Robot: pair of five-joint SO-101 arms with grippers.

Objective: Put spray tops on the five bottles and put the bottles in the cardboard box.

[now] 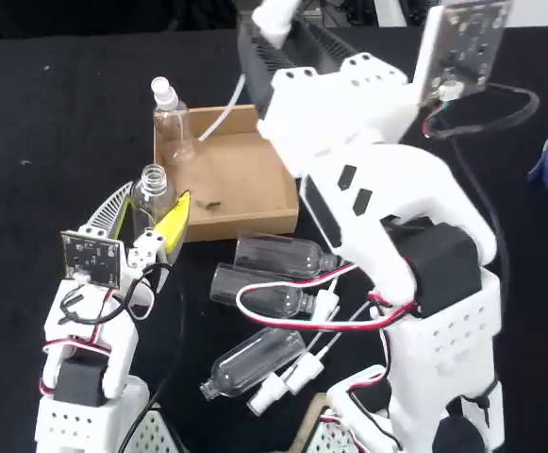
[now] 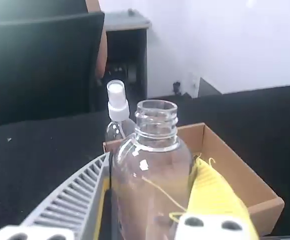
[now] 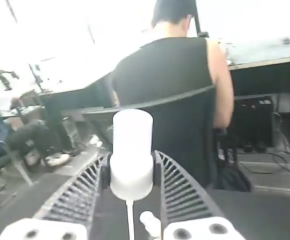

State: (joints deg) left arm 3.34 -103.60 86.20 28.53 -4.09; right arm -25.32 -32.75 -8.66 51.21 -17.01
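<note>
**Tube in first, then seat the top**

Cardboard box (image 1: 240, 184) has one capped bottle (image 1: 172, 123) upright at its far-left corner. L gripper (image 1: 151, 209), just beside the box's near-left corner, is clamped round the body of an open bottle (image 2: 154, 150), upright w/ neck free. R gripper (image 3: 131, 165), raised high above the box's far side, pinches a spray top (image 3: 131, 135), dip tube (image 3: 129, 220) hanging below. Best approach, imo: hold L rigid & bottle vertical. Bring R over the neck, feed tube tip in first, descend straight, then twist. Tube may swing, so go slow.
</note>
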